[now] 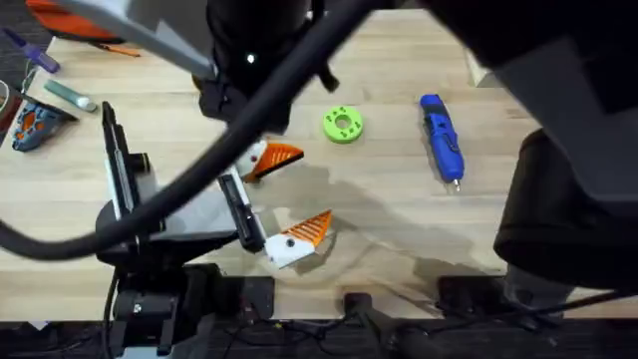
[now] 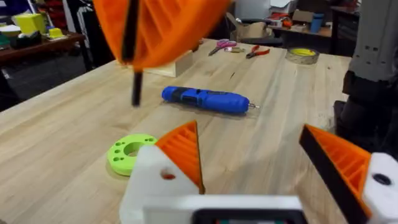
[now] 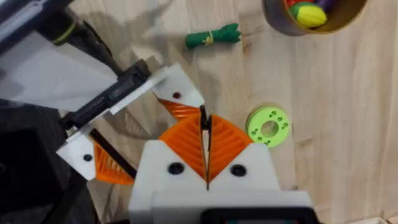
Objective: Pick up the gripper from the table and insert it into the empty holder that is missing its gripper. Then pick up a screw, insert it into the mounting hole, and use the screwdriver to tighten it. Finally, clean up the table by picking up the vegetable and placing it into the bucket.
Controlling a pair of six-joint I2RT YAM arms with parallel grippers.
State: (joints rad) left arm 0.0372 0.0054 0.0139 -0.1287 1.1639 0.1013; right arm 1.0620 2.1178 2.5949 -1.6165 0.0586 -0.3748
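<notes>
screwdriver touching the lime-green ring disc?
Apart. Overhead view shows bare table between the screwdriver and the lime-green ring disc; the left wrist view shows the same gap.

My table (image 1: 399, 199) — driver (image 1: 442, 137) beyond my left fingers, green disc (image 1: 343, 125) just ahead — vegetable (image 3: 213, 37) near the bucket (image 3: 311, 15).

Overhead looks down on the table (image 1: 399, 199) from above the bases; left wrist views low, across it; right wrist looks straight down, close — all share the lime-green disc (image 1: 342, 124).
</notes>
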